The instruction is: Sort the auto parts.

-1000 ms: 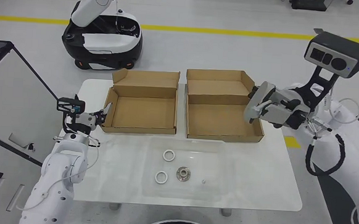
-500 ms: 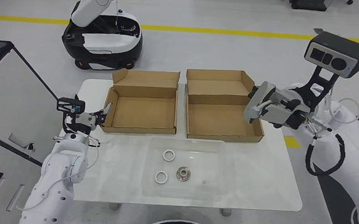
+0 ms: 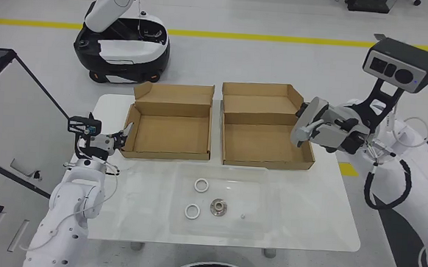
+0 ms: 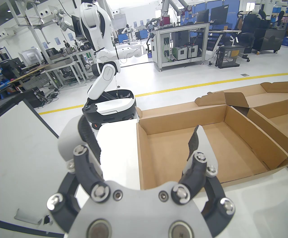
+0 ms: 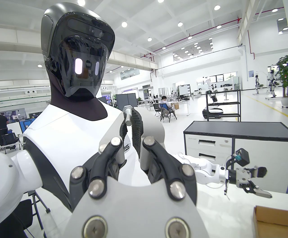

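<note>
Pinches a silver hex-headed steel bolt (image 5: 127, 115) between the right fingers (image 5: 136, 128), shank along them, above the right rim of the right-hand brown cardboard box (image 3: 261, 144); holds the left fingers (image 4: 195, 139) spread, well apart from it.

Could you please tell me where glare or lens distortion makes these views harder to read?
Top view: the clear tray nearly vanishes against the bright white table. Left wrist view: the wide-angle lens makes the left gripper loom over the cardboard box. Right wrist view: ceiling lights flare overhead, yet the bolt held by the right gripper reads plainly.
</note>
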